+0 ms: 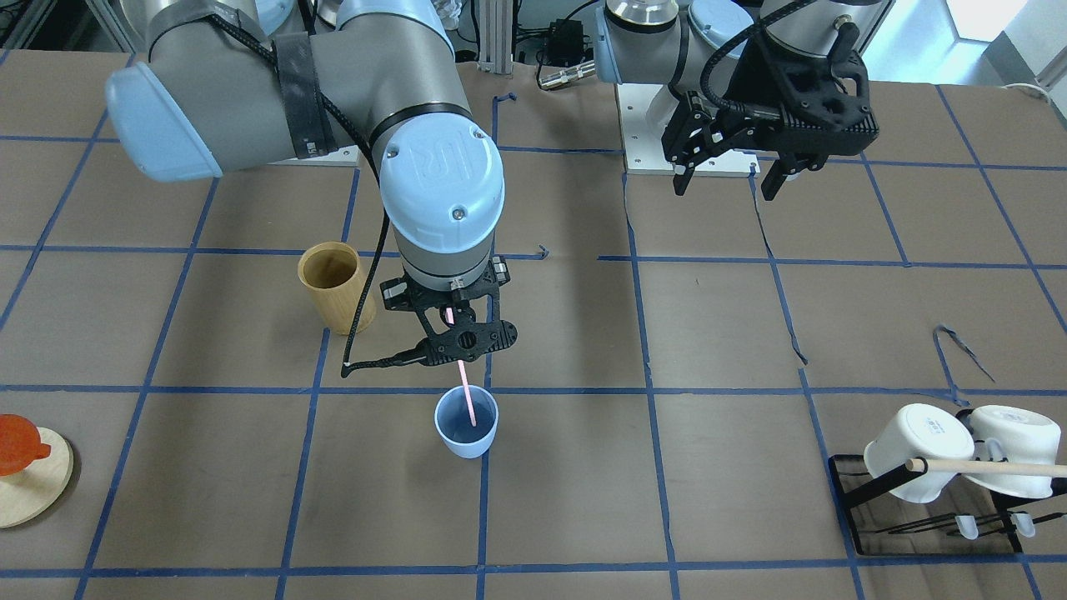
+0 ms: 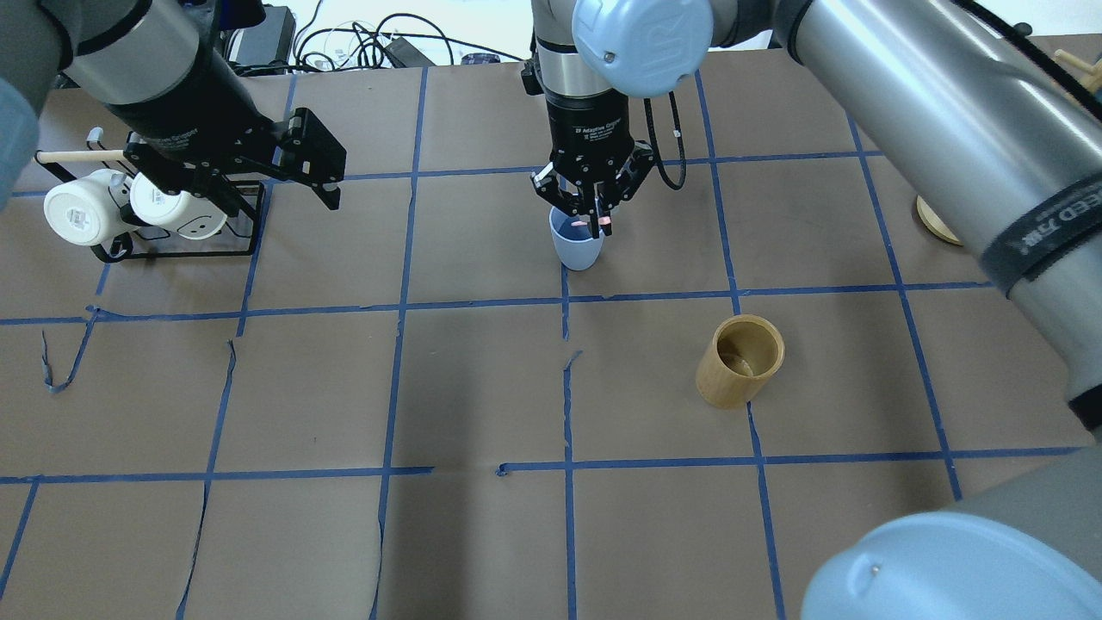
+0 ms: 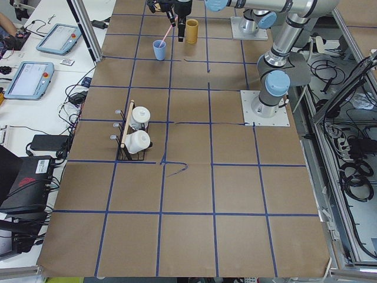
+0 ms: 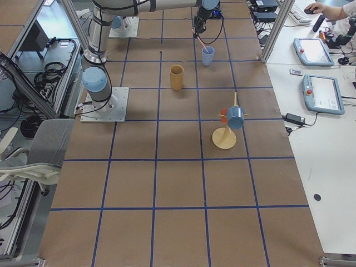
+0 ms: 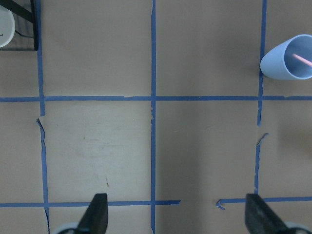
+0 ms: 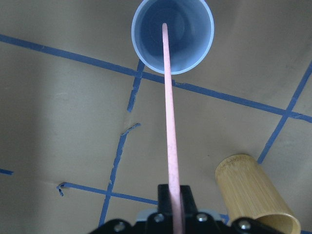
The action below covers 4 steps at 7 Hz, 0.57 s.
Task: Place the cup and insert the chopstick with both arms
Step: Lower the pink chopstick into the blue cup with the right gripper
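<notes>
The light-blue cup (image 1: 466,423) stands upright on the brown table, at mid-table in the overhead view (image 2: 575,250). My right gripper (image 1: 454,321) hangs directly above it, shut on the pale-pink chopstick (image 1: 467,400). The stick slants down and its lower end is inside the cup; the right wrist view shows the stick (image 6: 169,126) running into the cup's mouth (image 6: 146,44). My left gripper (image 1: 733,175) is open and empty, raised above the table well away from the cup. In the left wrist view its fingers (image 5: 97,217) frame bare table, with the cup (image 5: 287,63) at the upper right.
A tan bamboo cylinder (image 1: 335,287) stands close to the cup, on my right arm's side (image 2: 740,360). A black rack (image 2: 172,250) with two white mugs (image 1: 917,454) and a wooden rod (image 1: 992,467) sits off to the side of my left gripper. A round wooden stand (image 1: 29,479) sits well in from the table's edge.
</notes>
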Tool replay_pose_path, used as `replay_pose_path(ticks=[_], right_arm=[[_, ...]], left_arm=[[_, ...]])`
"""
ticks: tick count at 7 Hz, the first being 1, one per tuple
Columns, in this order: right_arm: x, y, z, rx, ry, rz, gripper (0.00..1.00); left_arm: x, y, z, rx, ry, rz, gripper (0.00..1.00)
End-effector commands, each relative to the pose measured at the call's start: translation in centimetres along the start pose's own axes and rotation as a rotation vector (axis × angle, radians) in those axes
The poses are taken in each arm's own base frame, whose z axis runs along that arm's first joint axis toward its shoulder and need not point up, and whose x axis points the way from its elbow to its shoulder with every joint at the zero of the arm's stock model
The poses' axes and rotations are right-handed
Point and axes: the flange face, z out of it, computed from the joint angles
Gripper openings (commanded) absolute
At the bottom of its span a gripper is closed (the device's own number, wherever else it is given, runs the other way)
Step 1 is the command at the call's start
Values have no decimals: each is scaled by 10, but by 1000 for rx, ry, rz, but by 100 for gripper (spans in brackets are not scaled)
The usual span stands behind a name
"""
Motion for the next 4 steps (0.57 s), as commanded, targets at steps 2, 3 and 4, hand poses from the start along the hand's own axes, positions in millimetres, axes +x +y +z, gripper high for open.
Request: replay_pose_path(ticks=[2, 3, 4], right_arm=[[-1, -2, 15, 2, -8, 0, 26], [-1, -4, 13, 20, -10, -1, 31], [-1, -4, 13, 22, -10, -1, 33]], left_arm=[[0, 0, 0, 0, -1, 0, 100], [0, 0, 0, -1, 1, 0, 100], [0, 0, 0, -1, 1, 0, 100]])
